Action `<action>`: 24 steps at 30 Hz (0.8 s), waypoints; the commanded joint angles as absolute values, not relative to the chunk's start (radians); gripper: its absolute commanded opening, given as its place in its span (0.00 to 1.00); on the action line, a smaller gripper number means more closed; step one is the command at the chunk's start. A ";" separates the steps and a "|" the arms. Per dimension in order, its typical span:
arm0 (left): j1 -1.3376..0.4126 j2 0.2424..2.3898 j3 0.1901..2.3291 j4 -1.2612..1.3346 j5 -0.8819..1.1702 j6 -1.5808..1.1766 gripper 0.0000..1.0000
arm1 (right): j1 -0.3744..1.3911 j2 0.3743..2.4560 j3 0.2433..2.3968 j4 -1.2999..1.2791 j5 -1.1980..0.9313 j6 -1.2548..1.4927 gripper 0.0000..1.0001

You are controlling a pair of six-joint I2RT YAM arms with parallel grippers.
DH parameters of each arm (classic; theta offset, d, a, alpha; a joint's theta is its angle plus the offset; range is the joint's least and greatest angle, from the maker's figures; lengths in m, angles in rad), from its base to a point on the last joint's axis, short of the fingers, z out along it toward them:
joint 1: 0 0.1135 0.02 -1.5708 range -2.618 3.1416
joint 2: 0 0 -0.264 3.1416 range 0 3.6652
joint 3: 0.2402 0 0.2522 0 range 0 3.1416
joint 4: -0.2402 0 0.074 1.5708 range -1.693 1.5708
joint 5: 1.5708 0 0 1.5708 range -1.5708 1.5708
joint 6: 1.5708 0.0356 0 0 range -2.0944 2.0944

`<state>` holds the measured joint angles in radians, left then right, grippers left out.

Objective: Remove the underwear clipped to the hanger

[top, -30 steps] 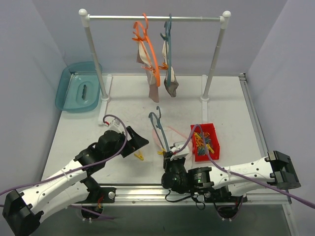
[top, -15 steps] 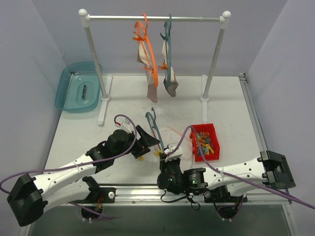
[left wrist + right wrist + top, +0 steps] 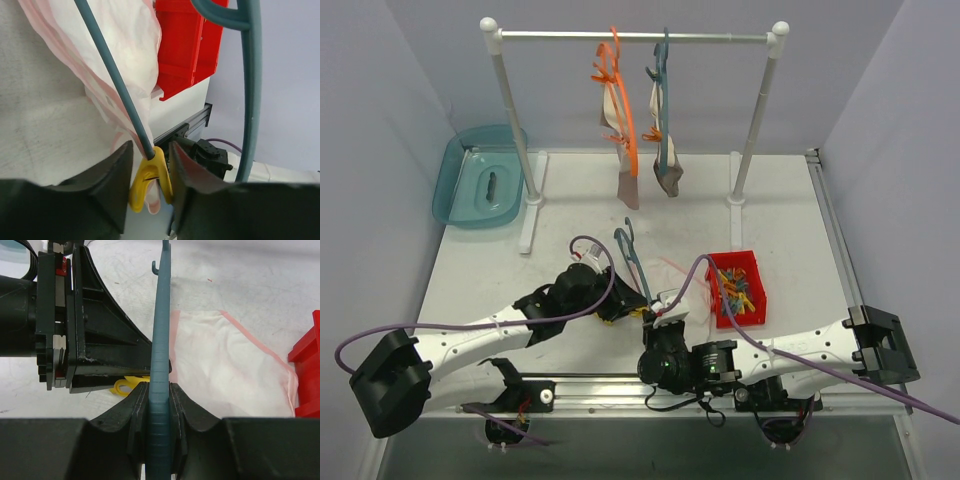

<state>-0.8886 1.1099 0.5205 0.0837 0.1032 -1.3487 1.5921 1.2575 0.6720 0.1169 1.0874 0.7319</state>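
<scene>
Bright, even light; soft, faint shadows.

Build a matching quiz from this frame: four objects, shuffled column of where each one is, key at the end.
Things:
1. yellow clip
2. white underwear
3. red bin
4. orange hanger

Places:
A. hanging on the rail at the back
B. on the table, holding coloured clips
C. between the fingers of the left gripper
D. spread out under the bar of the teal hanger

Pairs: 1-C, 2-D, 3-B, 4-A
</scene>
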 commanded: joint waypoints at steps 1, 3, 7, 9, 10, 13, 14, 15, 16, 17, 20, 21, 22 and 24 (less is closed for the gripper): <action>-0.893 1.105 0.566 0.137 0.112 -1.331 0.37 | 1.600 1.255 0.701 0.135 1.132 0.732 0.00; -0.893 1.100 0.565 0.124 0.112 -1.325 0.29 | 1.598 1.252 0.696 0.135 1.137 0.735 0.00; -0.893 1.075 0.549 0.106 0.103 -1.322 0.07 | 1.598 1.250 0.695 0.133 1.140 0.741 0.00; -0.893 1.062 0.546 0.066 0.100 -1.312 0.03 | 1.597 1.249 0.692 0.126 1.143 0.745 0.00; -0.890 1.037 0.542 0.049 0.080 -1.305 0.03 | 1.598 1.250 0.692 0.123 1.144 0.750 0.00; -0.877 0.958 0.528 0.002 0.029 -1.293 0.03 | 1.595 1.243 0.684 0.109 1.147 0.762 0.00; -0.868 0.937 0.526 -0.033 0.023 -1.286 0.02 | 1.595 1.239 0.681 0.107 1.147 0.765 0.00; -0.855 0.922 0.528 -0.058 0.018 -1.282 0.03 | 1.594 1.233 0.677 0.104 1.146 0.768 0.00; -0.845 0.896 0.532 -0.072 0.017 -1.278 0.03 | 1.592 1.232 0.676 0.103 1.147 0.773 0.00; -0.836 0.887 0.535 -0.087 0.018 -1.266 0.02 | 1.591 1.226 0.672 0.100 1.147 0.775 0.00; -0.804 0.858 0.538 -0.123 0.031 -1.253 0.02 | 1.586 1.220 0.667 0.089 1.149 0.779 0.00; -0.798 0.857 0.537 -0.121 0.037 -1.253 0.03 | 1.586 1.216 0.667 0.087 1.149 0.779 0.00; -0.798 0.861 0.535 -0.121 0.044 -1.255 0.08 | 1.586 1.215 0.666 0.089 1.150 0.781 0.00; -0.796 0.870 0.522 -0.077 0.060 -1.259 0.36 | 1.586 1.221 0.666 0.089 1.149 0.784 0.00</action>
<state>-0.8227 0.8829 0.5163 -0.0986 0.0761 -1.2835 1.5917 1.2358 0.6716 0.1814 1.0756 0.7864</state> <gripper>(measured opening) 0.281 0.185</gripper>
